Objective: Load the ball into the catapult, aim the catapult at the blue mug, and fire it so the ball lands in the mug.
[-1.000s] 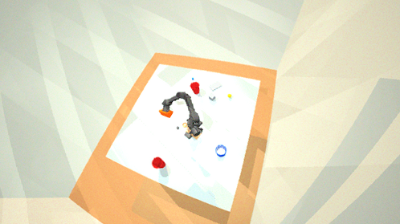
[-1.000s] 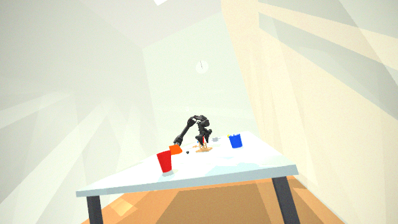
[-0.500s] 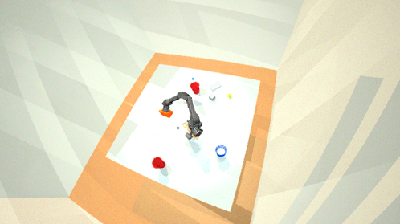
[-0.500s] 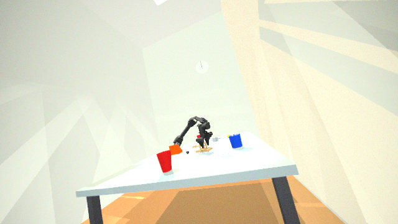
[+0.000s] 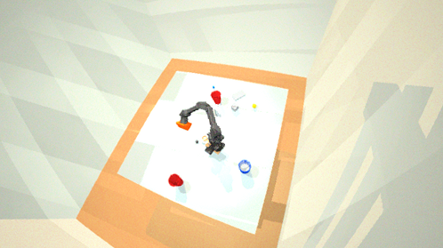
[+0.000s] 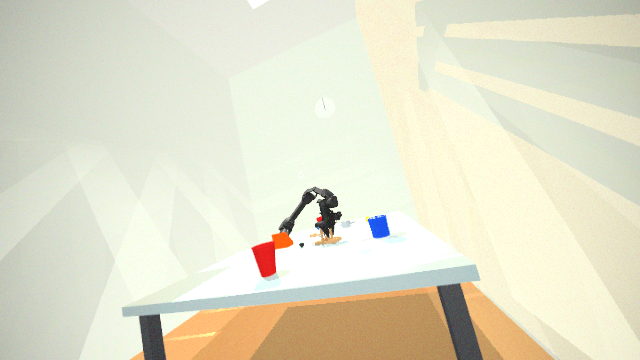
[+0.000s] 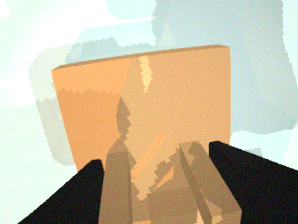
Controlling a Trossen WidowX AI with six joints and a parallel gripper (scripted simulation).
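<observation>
The light wooden catapult [image 5: 218, 151] [image 6: 328, 241] [image 7: 180, 85] stands on the white table. Its flat base and two uprights fill the middle of the wrist view. My gripper [image 5: 216, 147] [image 6: 327, 232] [image 7: 156, 151] points down over it, with its black fingers closed in on the outer sides of the uprights. The blue mug [image 5: 245, 166] [image 6: 379, 226] stands upright, to the right of the catapult in the top and exterior views. A small dark ball-like thing [image 5: 197, 142] [image 6: 301, 245] lies left of the catapult. Whether a ball sits in the catapult's cup is hidden.
One red cup [image 5: 175, 179] [image 6: 265, 259] stands near the table's front left. Another red cup [image 5: 216, 97] stands at the back. An orange block-like thing [image 5: 184, 125] [image 6: 282, 240] is at the arm's base. A yellow ball [image 5: 254, 106] and a small grey object [image 5: 235, 107] lie behind the mug.
</observation>
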